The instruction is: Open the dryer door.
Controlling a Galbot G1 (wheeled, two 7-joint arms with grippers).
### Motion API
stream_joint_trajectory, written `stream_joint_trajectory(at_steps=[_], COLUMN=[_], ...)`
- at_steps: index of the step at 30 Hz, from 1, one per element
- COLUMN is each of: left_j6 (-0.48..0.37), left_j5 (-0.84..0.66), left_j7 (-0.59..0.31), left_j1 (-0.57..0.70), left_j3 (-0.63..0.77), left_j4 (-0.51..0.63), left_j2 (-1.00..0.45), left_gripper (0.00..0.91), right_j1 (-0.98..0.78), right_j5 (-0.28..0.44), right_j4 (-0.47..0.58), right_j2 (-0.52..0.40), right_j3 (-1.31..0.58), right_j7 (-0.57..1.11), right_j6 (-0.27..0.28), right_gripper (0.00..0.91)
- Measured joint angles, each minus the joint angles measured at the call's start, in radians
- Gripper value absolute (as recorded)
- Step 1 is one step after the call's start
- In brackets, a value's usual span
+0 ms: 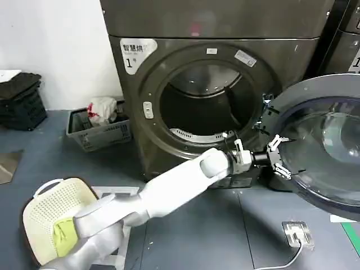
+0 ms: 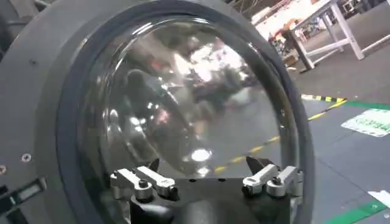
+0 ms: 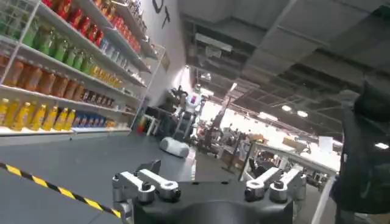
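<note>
The dryer door (image 1: 315, 94) stands swung wide open to the right of the machine, its grey inner face and domed glass turned toward me. The drum opening (image 1: 208, 104) is uncovered. My left arm reaches across the front of the dryer, and my left gripper (image 1: 281, 156) is open right at the door's inner rim, with nothing between its fingers. In the left wrist view the dryer door (image 2: 42, 91) sits close ahead of the spread left gripper (image 2: 206, 167). My right gripper (image 3: 207, 175) is open and empty, facing away into a room.
A grey basket of laundry (image 1: 97, 134) stands left of the dryer, and a pale yellow basket (image 1: 56, 209) lies by my body. A metal plate with a cable (image 1: 296, 233) is on the floor under the door. Another machine (image 1: 346, 34) stands at the far right.
</note>
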State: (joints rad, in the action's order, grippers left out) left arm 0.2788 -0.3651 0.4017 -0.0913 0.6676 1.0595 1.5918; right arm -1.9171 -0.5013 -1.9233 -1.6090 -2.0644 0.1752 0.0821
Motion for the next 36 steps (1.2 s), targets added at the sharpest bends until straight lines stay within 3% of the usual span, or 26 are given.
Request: stream_joint_trajectory(at_steps=[16, 21, 28, 36], left_j6=[0.009, -0.009, -0.076, -0.082], left_j5=[0.007, 0.003, -0.031, -0.046], left_j7=[0.003, 0.011, 0.030, 0.028], left_j1=[0.017, 0.010, -0.039, -0.084], left_j3=[-0.002, -0.002, -0.006, -0.041], left_j4=[-0.071, -0.051, 0.107, 0.281], left_j2=[0.017, 0.017, 0.014, -0.164], left_gripper=[0.907, 0.907, 0.907, 0.907], right_j1=[-0.001, 0.004, 0.005, 0.007], right_j5=[-0.016, -0.055, -0.082, -0.082], right_j4=[0.014, 0.011, -0.001, 0.000], right_j2=[0.000, 0.000, 0.000, 0.000], right_j3=[-0.020, -0.031, -0.045, -0.048], right_j7=[-0.015, -0.029, -0.029, -0.018], right_j6=[0.005, 0.022, 0.023, 0.024], right_gripper=[0.907, 0.907, 0.907, 0.907])
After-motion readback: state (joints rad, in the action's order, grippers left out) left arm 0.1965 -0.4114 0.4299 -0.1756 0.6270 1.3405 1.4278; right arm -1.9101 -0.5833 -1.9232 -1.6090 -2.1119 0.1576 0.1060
